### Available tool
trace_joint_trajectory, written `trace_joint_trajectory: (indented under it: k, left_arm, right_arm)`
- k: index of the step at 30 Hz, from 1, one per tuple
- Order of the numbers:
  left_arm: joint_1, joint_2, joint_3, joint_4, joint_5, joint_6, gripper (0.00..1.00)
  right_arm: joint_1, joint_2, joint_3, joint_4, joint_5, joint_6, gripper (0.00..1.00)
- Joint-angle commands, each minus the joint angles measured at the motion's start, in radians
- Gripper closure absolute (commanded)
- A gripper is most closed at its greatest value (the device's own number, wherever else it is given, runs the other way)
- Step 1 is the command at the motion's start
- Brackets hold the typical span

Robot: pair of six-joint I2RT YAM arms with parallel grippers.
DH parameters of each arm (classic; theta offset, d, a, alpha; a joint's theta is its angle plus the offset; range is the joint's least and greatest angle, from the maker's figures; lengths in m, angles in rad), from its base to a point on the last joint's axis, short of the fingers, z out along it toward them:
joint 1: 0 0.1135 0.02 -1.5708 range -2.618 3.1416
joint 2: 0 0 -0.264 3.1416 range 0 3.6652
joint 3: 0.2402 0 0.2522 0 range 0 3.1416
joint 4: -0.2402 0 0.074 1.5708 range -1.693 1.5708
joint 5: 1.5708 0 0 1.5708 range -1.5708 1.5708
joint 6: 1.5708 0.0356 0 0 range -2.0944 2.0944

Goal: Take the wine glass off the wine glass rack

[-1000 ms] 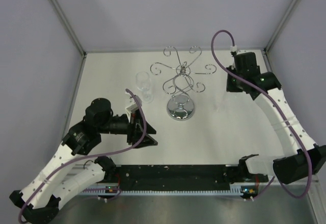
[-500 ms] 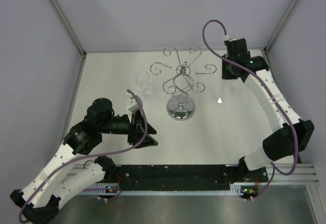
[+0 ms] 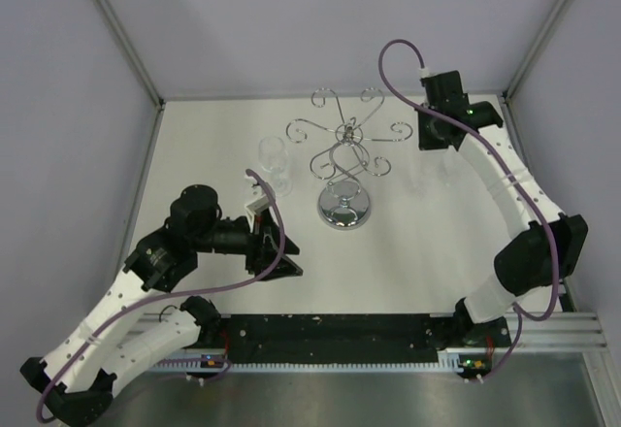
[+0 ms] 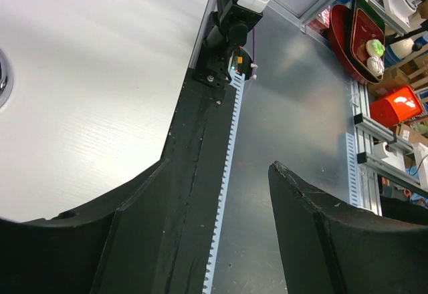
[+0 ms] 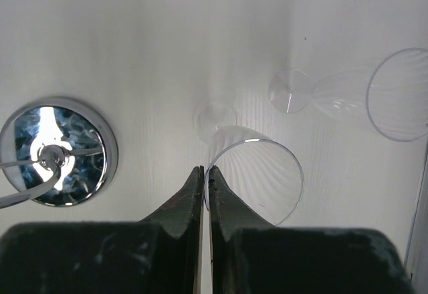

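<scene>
The chrome wine glass rack [image 3: 345, 147] stands at the table's back centre on its mirrored round base [image 3: 343, 206], which also shows in the right wrist view [image 5: 59, 150]. My right gripper [image 5: 205, 171] is shut on the rim of a clear wine glass [image 5: 257, 174], one finger inside the bowl and one outside. Its foot [image 5: 215, 119] hangs below, over the white table. In the top view this gripper [image 3: 430, 146] is just right of the rack's arms, and the glass barely shows. My left gripper [image 4: 217, 174] is open and empty at the table's near edge [image 3: 277, 257].
A second clear glass [image 5: 374, 97] is on the table right of the held one; I cannot tell whether it stands or lies. One more clear glass stands left of the rack. The black toothed rail [image 4: 224, 174] runs along the near edge.
My right arm has swung back and to the left, closer to the rack's right arms, still shut. The left arm has hardly moved.
</scene>
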Motion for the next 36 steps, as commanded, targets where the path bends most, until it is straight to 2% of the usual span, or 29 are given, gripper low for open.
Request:
trace_joint_trajectory:
  k: [1, 15, 21, 25, 36]
  left_arm:
    - [-0.006, 0.002, 0.006, 0.009, -0.008, 0.023, 0.35]
    - [-0.004, 0.001, 0.004, -0.002, -0.014, 0.034, 0.35]
    - [-0.006, 0.002, 0.0, -0.003, -0.015, 0.036, 0.35]
    - [-0.006, 0.004, -0.002, -0.002, -0.014, 0.037, 0.35]
    - [-0.006, 0.002, -0.002, -0.003, -0.012, 0.039, 0.34]
  right_arm:
    - [-0.014, 0.021, 0.046, 0.018, 0.005, -0.006, 1.0]
    - [-0.014, 0.045, 0.039, 0.03, -0.004, -0.002, 1.0]
    - [-0.012, 0.043, 0.023, 0.042, -0.009, 0.002, 0.93]
    - [-0.012, 0.043, 0.016, 0.047, -0.009, 0.002, 0.84]
    - [-0.012, 0.032, 0.02, 0.055, -0.023, 0.007, 0.72]
